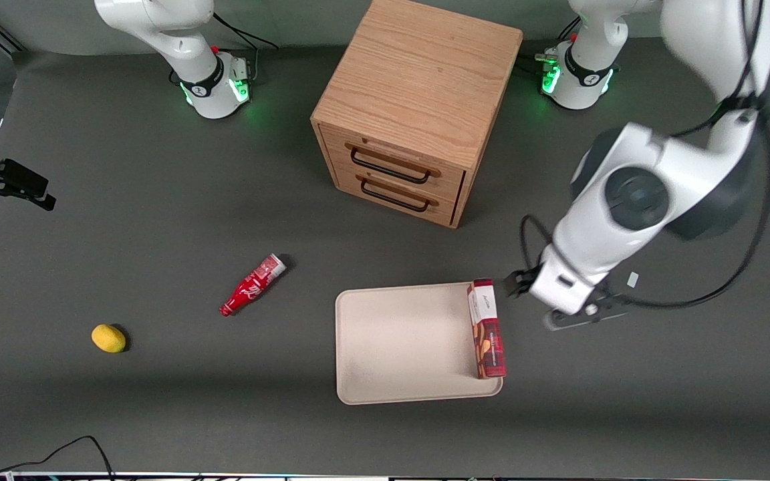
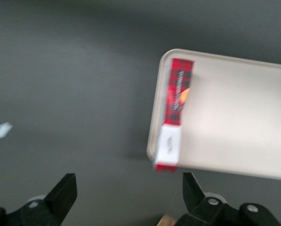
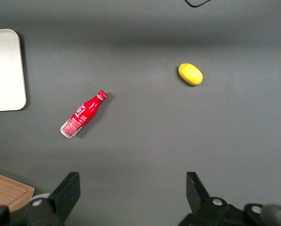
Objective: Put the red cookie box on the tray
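Note:
The red cookie box (image 1: 486,329) lies on the pale beige tray (image 1: 402,344), along the tray's edge toward the working arm. Its white label end points away from the front camera and reaches the rim. My left gripper (image 1: 515,286) hovers above the table just beside that label end, off the tray. In the left wrist view the box (image 2: 176,106) and the tray (image 2: 234,117) show ahead of the gripper (image 2: 127,188). Its black fingers (image 2: 65,190) are spread wide with nothing between them. The box is free of the gripper.
A wooden two-drawer cabinet (image 1: 412,110) stands farther from the front camera than the tray. A small red bottle (image 1: 252,285) and a yellow lemon (image 1: 108,338) lie toward the parked arm's end. A small white scrap (image 1: 632,279) lies on the table near the working arm.

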